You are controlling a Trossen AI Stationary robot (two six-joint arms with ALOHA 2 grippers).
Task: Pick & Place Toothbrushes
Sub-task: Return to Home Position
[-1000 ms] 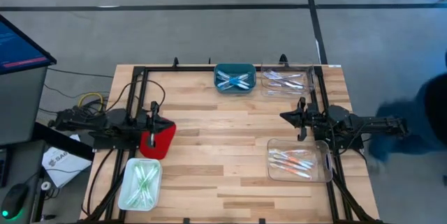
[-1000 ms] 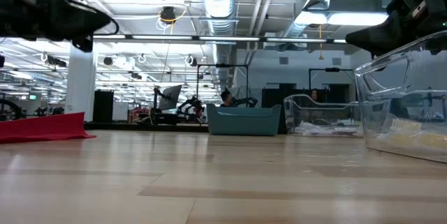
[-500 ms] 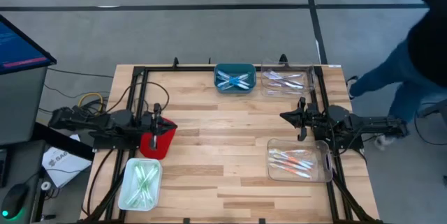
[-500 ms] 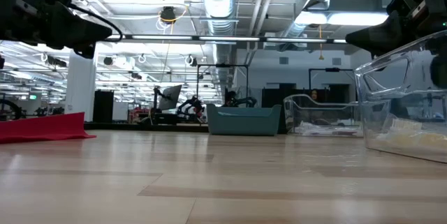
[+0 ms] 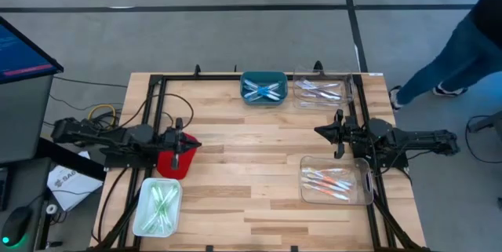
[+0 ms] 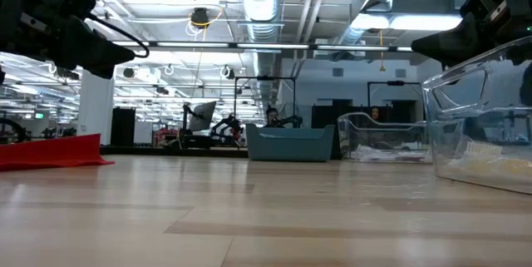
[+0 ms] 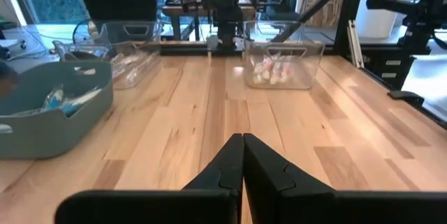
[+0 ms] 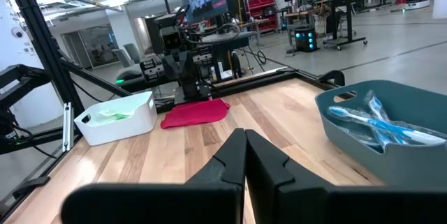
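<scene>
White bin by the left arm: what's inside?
Only light green toothbrushes show, piled in the white bin. They overlap, so their count and the bin floor under them cannot be seen.

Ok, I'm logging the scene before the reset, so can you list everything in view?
light wooden table: one, centre
teal-blue plastic bin: one, table's top edge in the high view
blue toothbrushes: several, in the teal-blue bin
upper clear plastic bin: one, right of the teal-blue bin
pink-purple toothbrushes: several, inside it
lower clear plastic bin: one, lower right
orange-red toothbrushes: several, inside it
white plastic bin: one, lower left
light green toothbrushes: several, inside it
red cloth: one, left side
dark monitor: one, off the table, left
person: one, on the floor, upper right
left gripper: shut, above the red cloth
right gripper: shut, between the clear bins
</scene>
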